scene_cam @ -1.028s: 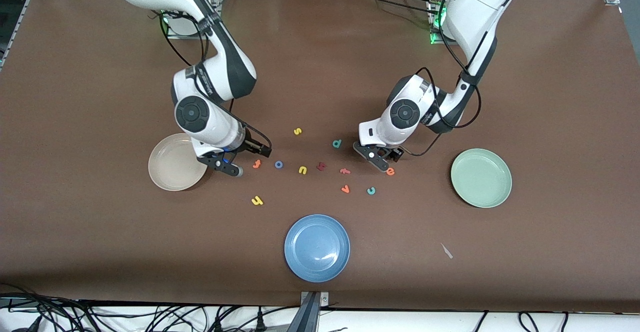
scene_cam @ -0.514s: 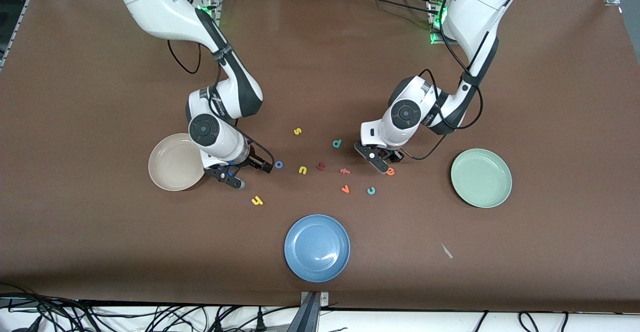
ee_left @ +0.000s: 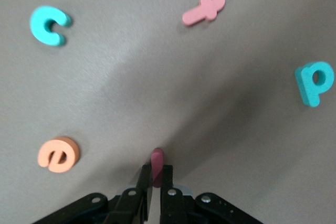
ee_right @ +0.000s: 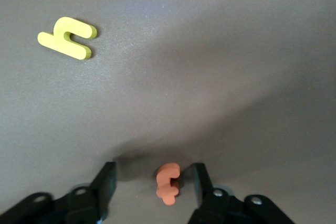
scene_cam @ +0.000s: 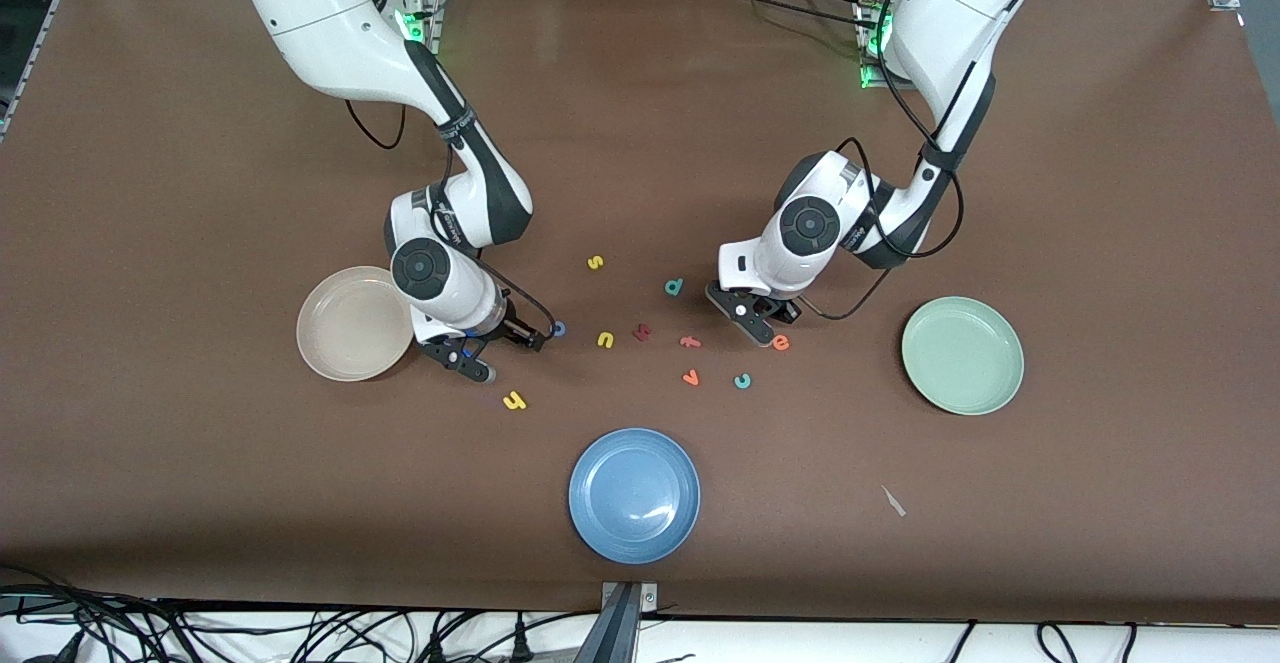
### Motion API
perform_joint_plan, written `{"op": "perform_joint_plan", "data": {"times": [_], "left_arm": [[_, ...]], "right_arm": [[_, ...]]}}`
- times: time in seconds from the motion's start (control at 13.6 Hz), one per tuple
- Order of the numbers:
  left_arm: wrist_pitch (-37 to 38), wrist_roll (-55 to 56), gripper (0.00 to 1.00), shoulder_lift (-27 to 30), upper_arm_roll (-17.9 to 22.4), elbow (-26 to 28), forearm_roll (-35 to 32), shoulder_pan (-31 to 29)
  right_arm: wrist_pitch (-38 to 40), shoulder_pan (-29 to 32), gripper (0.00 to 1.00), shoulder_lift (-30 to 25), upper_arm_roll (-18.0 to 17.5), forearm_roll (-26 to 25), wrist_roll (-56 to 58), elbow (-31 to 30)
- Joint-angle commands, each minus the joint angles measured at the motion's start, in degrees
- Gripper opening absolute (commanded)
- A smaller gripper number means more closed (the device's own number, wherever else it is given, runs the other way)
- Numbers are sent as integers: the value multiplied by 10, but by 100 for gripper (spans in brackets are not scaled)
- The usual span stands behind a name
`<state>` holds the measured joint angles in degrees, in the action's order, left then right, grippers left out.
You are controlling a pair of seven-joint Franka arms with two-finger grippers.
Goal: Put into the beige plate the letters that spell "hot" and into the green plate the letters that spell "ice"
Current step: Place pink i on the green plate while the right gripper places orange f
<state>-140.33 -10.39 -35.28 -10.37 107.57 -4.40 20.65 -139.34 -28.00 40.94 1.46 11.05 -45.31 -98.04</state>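
Left gripper (ee_left: 155, 182) pinches the red i (ee_left: 156, 166) beside orange e (ee_left: 58, 154); right gripper (ee_right: 152, 184) straddles orange t (ee_right: 168, 183), unclosed.

Left gripper (ee_left: 156, 184) pinched, right gripper (ee_right: 152, 184) agape.

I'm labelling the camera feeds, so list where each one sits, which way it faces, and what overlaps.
Front view: high across the table, facing the bases; sees beige plate, green plate, letters, both arms.
Left wrist view: on that wrist, looking down; left pincer shut on the dark red i.
Right wrist view: on that wrist, looking down; right pincer open astride the orange t.
Shared: teal c and orange e show in front and left wrist views.
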Motion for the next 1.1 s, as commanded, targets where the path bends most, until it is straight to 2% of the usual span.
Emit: {"op": "perform_joint_plan", "data": {"times": [0.0,0.29,0.51,0.66,0.81,1.03], "left_arm": [[55,-2,0,45,8,-2,-6,0],[162,-5,0,113,9,-17,-4,-38],[175,-62,0,151,9,-18,-3,-90],[177,-120,0,162,10,-17,-3,-130],[177,-190,0,162,10,-15,-3,-164],[177,-280,0,154,10,-6,-3,-235]], "right_arm": [[-2,-4,47,6,0,0,-10,8],[-2,-4,26,7,0,-1,-9,2],[-1,-5,0,7,0,0,-7,9],[32,-2,0,1,3,-9,2,28],[119,1,0,-7,22,-63,47,64],[194,2,0,-49,77,-66,248,57]]}}
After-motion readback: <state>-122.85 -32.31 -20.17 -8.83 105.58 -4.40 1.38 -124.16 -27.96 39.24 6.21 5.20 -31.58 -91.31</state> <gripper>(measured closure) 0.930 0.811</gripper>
